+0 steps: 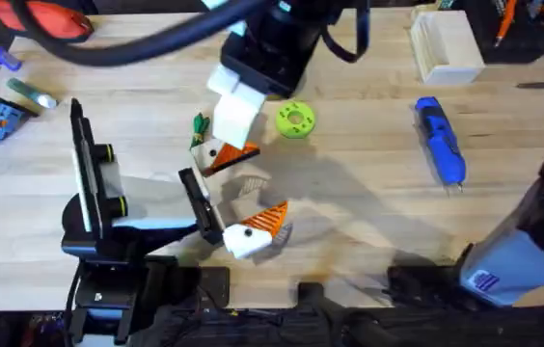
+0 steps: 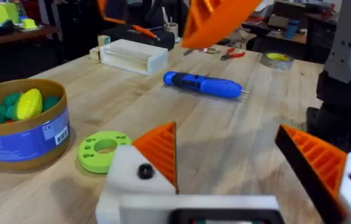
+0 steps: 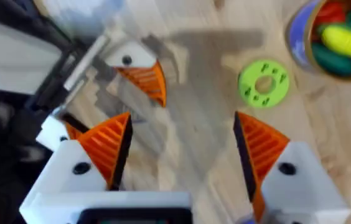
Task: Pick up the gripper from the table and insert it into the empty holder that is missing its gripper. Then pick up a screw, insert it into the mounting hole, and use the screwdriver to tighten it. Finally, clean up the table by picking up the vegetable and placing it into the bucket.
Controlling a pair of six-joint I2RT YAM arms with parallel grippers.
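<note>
Robot grippers are seen above a wooden table [image 1: 368, 212], both with jaws spread wide and holding nothing.

Blue screwdriver [image 1: 440, 141] is laid flat well to the right of the green disc [image 1: 295, 120]; the bucket [image 2: 21, 124], with toy vegetables inside, is placed just beside that disc.

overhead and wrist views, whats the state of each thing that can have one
left pincer: open, empty
right pincer: open, empty
screwdriver: lying flat on the table, nothing gripping it
bucket: upright, toy vegetables inside
lime-green disc: flat on the table beside the bucket
</note>
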